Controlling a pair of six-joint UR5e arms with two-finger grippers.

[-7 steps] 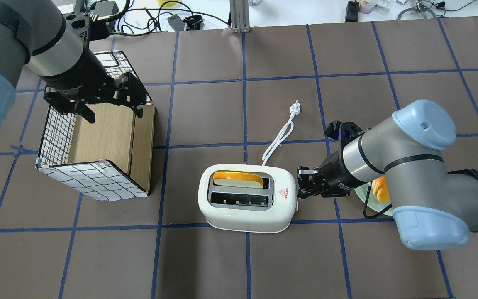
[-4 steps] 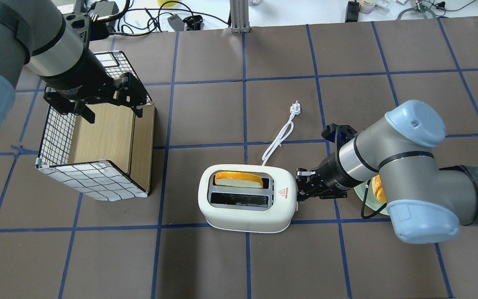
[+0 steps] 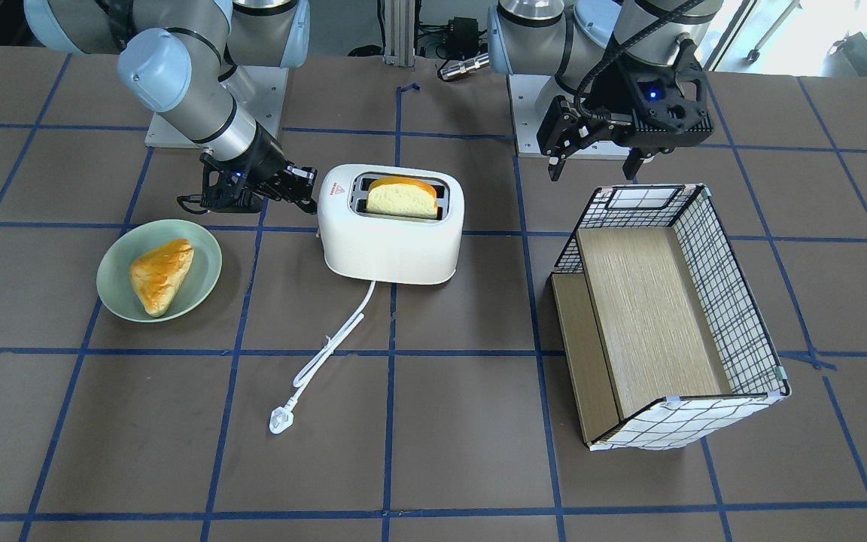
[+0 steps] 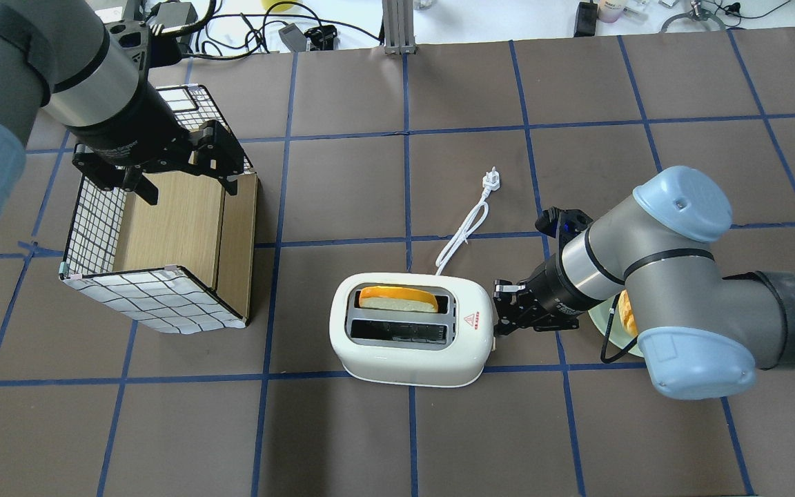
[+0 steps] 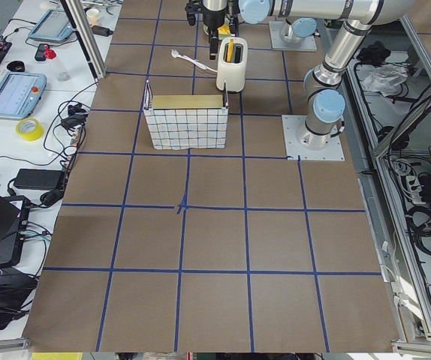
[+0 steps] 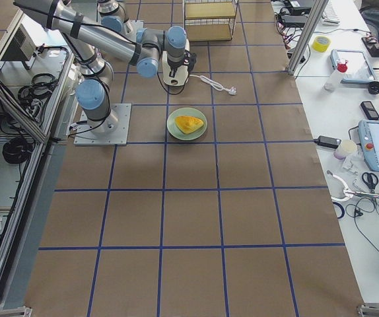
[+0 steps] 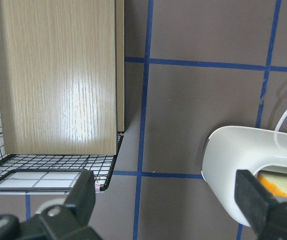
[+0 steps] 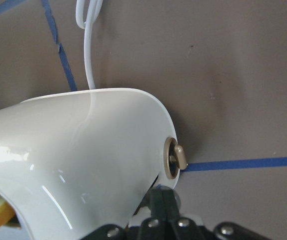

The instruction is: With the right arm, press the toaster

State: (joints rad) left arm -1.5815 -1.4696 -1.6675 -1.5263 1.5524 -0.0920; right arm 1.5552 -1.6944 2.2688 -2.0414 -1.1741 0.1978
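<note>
The white toaster (image 4: 411, 330) sits mid-table near the green plate (image 3: 202, 272), the right gripper (image 4: 499, 319), fingers pressed together, meets its lever end, yet the bread slice (image 3: 401, 199) stands proud, so the press seems unfinished, the lever itself being visible.

The brown table (image 4: 342, 83), gridded with blue tape (image 4: 405, 90), has a white bench (image 6: 348, 105) along its three-o'clock side in the right-end view, with a yellow tape roll (image 6: 321, 43) toward one o'clock, all under bright, even light.
</note>
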